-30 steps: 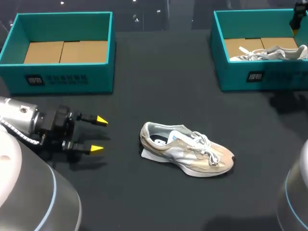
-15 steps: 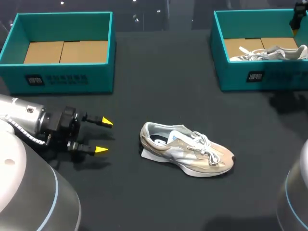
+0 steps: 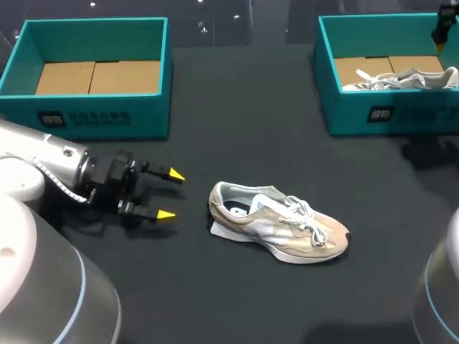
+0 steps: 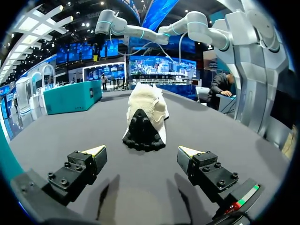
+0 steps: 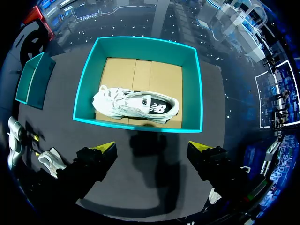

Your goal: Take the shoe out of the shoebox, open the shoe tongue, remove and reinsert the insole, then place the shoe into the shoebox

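A beige and grey shoe with white laces lies on its sole on the black table, toe to the right. My left gripper hovers low just left of its heel, open and empty. In the left wrist view the shoe's heel faces the left gripper, a short way ahead of the spread fingers. A white shoe lies in the teal shoebox at the back right. My right gripper hangs open high above the near wall of that shoebox, with the white shoe in it.
A second teal shoebox with a bare cardboard floor stands at the back left. A dark part of my right arm shows over the right box's far corner. Black tabletop lies between the boxes and in front of the beige shoe.
My left gripper has moved right across the table toward the beige shoe's heel, still open. The shoes, the boxes and the right arm have not moved.
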`<state>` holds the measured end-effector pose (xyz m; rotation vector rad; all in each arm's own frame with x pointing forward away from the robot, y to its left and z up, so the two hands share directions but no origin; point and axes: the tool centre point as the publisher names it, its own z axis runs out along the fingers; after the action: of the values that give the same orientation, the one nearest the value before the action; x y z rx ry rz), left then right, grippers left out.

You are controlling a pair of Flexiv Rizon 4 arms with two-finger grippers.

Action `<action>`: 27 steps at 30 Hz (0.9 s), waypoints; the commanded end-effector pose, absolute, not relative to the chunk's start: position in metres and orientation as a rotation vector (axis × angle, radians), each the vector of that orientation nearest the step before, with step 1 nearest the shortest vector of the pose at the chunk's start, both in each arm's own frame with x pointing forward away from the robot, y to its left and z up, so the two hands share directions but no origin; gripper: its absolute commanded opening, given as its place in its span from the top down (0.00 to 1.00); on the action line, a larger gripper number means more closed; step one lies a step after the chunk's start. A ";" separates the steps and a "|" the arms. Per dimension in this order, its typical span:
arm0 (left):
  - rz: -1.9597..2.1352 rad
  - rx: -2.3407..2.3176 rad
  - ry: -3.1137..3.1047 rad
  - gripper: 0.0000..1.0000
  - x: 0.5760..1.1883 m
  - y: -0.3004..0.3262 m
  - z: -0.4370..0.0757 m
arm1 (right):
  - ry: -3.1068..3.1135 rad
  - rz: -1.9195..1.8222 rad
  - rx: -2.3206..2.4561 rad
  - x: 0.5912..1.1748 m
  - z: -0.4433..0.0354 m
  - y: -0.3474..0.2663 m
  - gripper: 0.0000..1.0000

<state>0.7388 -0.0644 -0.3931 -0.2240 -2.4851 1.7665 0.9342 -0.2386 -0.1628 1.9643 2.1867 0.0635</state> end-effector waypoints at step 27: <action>1.778 -0.317 -2.382 0.00 0.735 -0.128 -0.404 | 2.184 0.062 1.965 0.934 -0.163 -0.238 0.00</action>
<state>0.7338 -0.1223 -0.4015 -0.3154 -2.3849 1.7777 0.9342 -0.2386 -0.1628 1.9643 2.1867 0.0635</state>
